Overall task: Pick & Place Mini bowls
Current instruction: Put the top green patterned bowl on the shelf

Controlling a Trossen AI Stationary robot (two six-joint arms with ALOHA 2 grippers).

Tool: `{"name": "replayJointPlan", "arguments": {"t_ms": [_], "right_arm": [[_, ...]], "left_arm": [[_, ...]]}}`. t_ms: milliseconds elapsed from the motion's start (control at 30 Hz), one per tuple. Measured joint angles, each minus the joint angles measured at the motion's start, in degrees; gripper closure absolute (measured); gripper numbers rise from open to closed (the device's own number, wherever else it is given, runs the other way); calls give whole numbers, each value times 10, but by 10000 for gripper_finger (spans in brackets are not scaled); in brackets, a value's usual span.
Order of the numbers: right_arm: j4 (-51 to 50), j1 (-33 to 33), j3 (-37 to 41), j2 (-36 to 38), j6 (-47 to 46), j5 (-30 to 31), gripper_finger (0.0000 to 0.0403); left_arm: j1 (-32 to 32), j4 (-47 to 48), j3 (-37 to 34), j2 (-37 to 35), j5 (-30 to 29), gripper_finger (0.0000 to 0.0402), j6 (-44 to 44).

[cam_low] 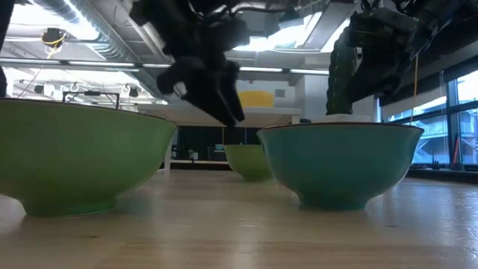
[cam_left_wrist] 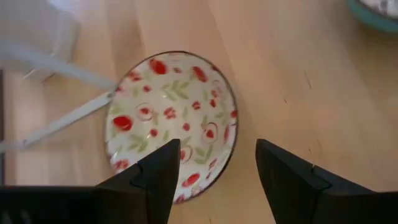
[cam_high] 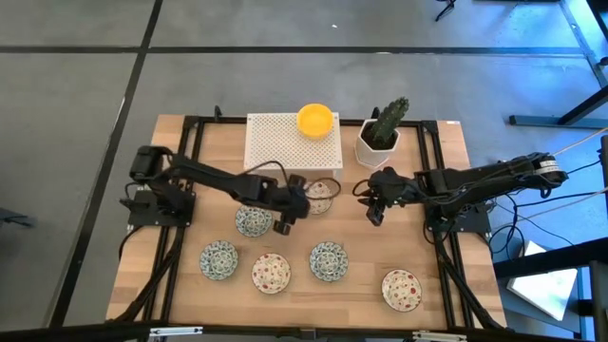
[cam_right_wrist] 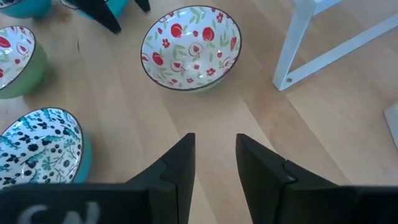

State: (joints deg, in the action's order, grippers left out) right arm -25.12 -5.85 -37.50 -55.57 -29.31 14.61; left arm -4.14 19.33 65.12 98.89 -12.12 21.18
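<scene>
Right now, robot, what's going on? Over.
Left hand open over red-speckled bowl beside white rack. Right hand open, empty. Nothing blocking.

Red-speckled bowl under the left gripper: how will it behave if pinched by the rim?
The red-speckled bowl looks glazed and rigid, so probably slippery and no give under the open left gripper. Its rounded wall suggests it may tilt when pinched on one side. Likely chips if dropped on the table.

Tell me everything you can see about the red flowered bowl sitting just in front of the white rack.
The red flowered bowl is small and round, glossy like glazed ceramic, white inside with red blossoms and green leaves and a dark rim. It looks empty and stands upright on the wooden table, close to the white rack. The left gripper hovers open above its edge, not touching it as far as can be seen.
</scene>
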Motion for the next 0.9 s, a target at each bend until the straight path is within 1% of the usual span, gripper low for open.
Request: {"name": "replayJointPlan", "arguments": {"t_ms": [200,333,433,567,900], "right_arm": [[-1,0,0,0,0,-8,287],[-6,0,0,0,-1,-13,287],[-8,0,1,0,-2,-13,287],[-9,0,1,0,0,-13,287],[-4,0,2,0,13,-12,287]], "left_arm": [[2,0,39,68,-1,197,45],[3,12,56,93,2,197,52],[9,38,63,104,13,207,52],[14,49,64,110,30,243,46],[22,48,64,110,41,362,36]]}}
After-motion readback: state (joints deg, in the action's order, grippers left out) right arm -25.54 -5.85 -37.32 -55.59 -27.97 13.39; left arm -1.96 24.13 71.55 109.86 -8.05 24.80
